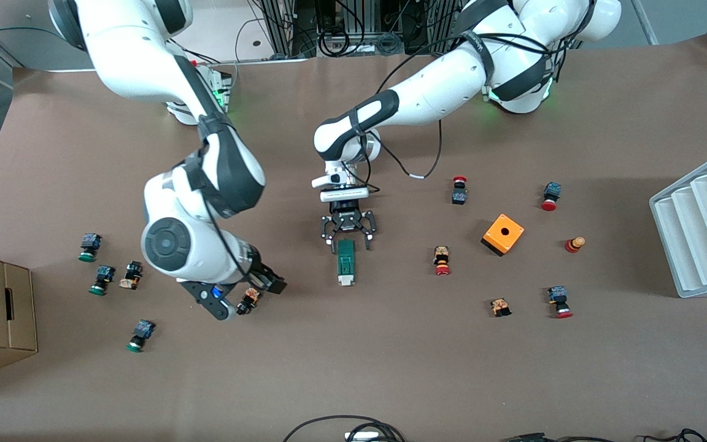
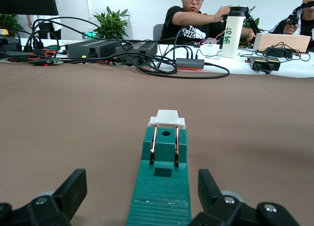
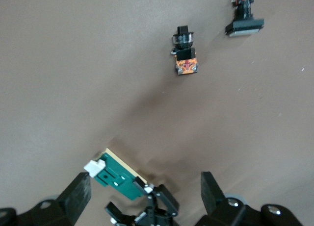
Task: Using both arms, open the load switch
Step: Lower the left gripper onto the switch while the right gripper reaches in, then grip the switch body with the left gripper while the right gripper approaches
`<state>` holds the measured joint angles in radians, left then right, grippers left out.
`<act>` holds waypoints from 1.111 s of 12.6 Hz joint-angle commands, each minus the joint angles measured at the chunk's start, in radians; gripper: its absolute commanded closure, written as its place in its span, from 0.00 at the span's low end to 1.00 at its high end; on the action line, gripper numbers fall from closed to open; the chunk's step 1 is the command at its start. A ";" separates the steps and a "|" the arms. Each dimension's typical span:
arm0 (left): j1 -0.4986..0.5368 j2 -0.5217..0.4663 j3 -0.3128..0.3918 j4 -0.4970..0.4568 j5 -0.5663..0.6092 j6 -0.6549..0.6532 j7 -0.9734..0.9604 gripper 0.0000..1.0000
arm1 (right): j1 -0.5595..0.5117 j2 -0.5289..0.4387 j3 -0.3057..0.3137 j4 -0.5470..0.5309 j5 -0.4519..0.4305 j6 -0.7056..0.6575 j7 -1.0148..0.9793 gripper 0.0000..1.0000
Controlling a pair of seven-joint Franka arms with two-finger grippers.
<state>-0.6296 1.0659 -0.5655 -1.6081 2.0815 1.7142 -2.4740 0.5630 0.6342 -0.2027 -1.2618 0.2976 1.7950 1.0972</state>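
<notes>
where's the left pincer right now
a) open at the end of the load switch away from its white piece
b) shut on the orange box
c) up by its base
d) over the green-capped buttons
a: the left pincer stands open at the load switch's green end, not gripping it.

On the table (image 1: 390,368) there is one load switch (image 1: 345,262), dark green with a white end. There is one orange box (image 1: 502,234) with a hole. Three buttons have green caps (image 1: 88,248), near the right arm's end. Five buttons have red caps (image 1: 459,190), toward the left arm's end. Three small orange-and-black parts (image 1: 500,307) lie apart. Two arms (image 1: 427,92) reach over, each with one gripper (image 1: 348,236).
</notes>
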 commanded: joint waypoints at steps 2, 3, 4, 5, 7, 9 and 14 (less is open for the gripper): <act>-0.027 0.037 0.007 0.060 0.035 -0.019 0.018 0.00 | 0.029 0.053 -0.007 0.071 0.050 0.024 0.125 0.00; -0.029 0.042 0.007 0.071 0.034 -0.018 0.038 0.00 | 0.032 0.059 -0.006 0.071 0.051 0.030 0.145 0.00; -0.029 0.052 0.007 0.094 0.034 -0.018 0.044 0.00 | 0.038 0.061 -0.006 0.071 0.052 0.043 0.171 0.00; -0.038 0.063 0.007 0.115 0.034 -0.016 0.049 0.00 | 0.047 0.071 -0.004 0.071 0.052 0.055 0.202 0.00; -0.039 0.074 0.010 0.128 0.032 -0.016 0.063 0.00 | 0.064 0.088 -0.004 0.071 0.052 0.082 0.262 0.00; -0.041 0.082 0.010 0.128 0.034 -0.016 0.056 0.00 | 0.083 0.105 -0.004 0.071 0.052 0.121 0.331 0.00; -0.039 0.098 0.010 0.137 0.034 -0.018 0.052 0.00 | 0.113 0.137 -0.003 0.071 0.052 0.179 0.440 0.00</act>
<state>-0.6527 1.1416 -0.5619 -1.5095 2.1009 1.7113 -2.4310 0.6670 0.7368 -0.1990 -1.2290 0.3210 1.9524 1.4919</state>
